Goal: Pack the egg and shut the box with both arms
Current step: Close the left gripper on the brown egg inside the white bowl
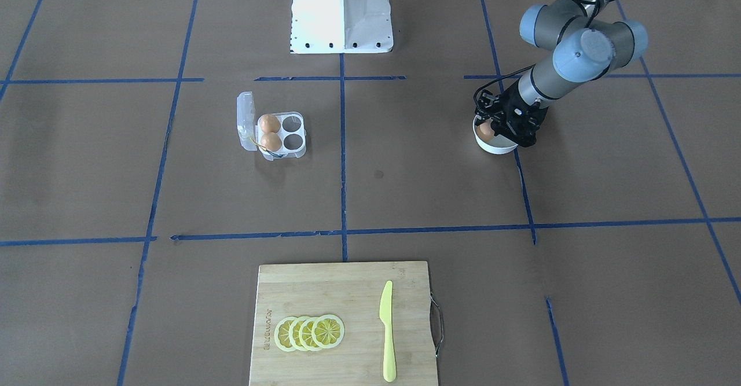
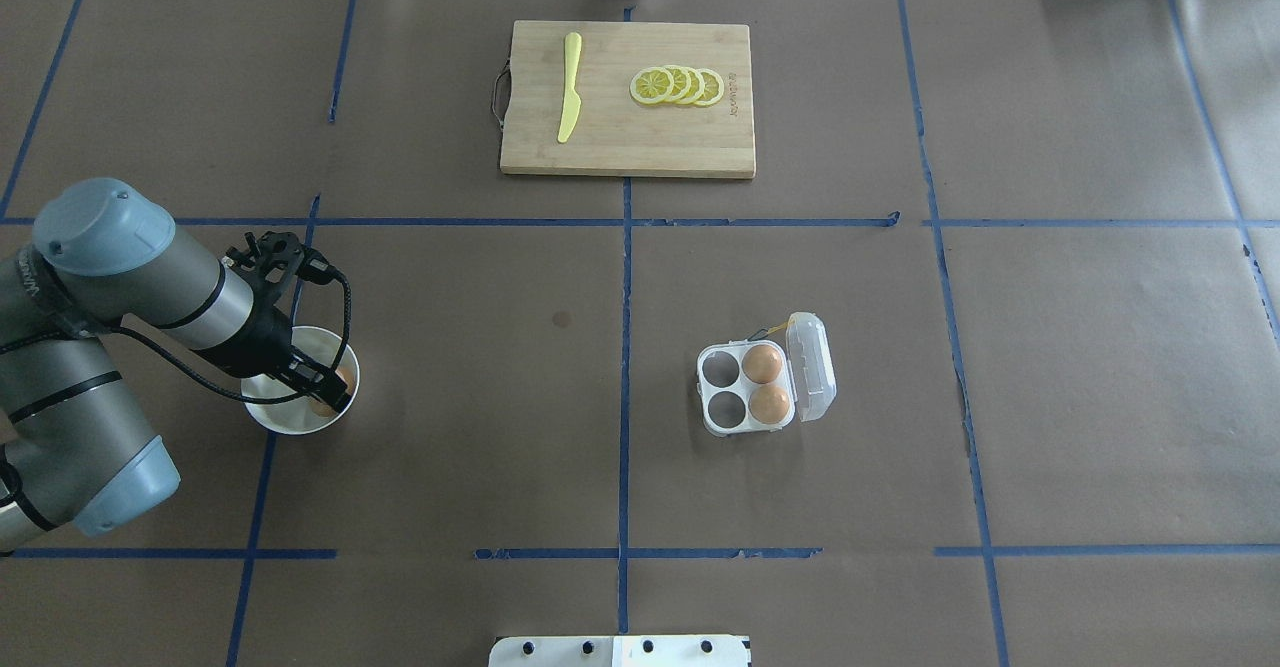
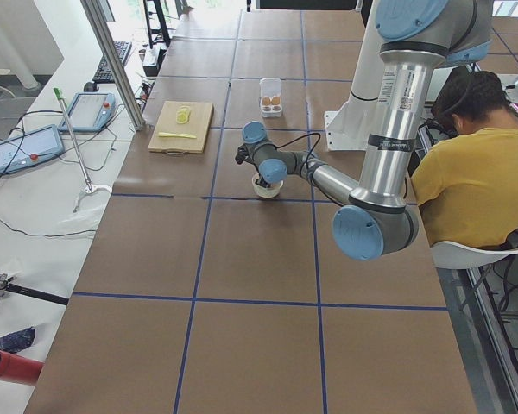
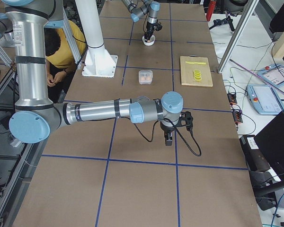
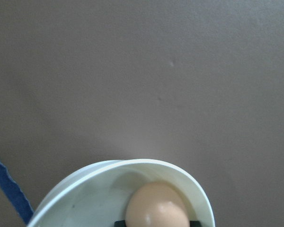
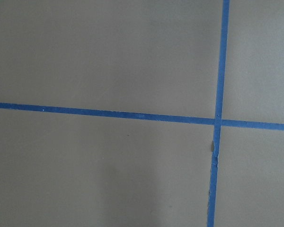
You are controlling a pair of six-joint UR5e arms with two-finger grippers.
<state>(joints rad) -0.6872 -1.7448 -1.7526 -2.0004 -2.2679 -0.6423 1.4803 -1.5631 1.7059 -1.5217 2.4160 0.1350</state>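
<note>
Egg (image 5: 156, 205) is sitting in the white bowl (image 2: 262, 417) toward the table's left edge, and the left gripper (image 2: 325, 392) is reaching down into that bowl, its dark pads (image 5: 120, 222) pressing on the shell from both sides. It is looking light, smooth and brittle, so I am judging a gentle squeeze across the wide middle the safest hold. The left arm (image 2: 190, 307) is bending at the elbow, its wrist tipping steeply downward. The egg box (image 2: 740, 379) is waiting near the table's middle, lid (image 2: 812, 367) lying open, two cups (image 2: 718, 369) showing empty beside two filled ones. The right gripper (image 4: 169, 137) is hanging over bare table toward the right end, and its fingers are standing wide open.
</note>
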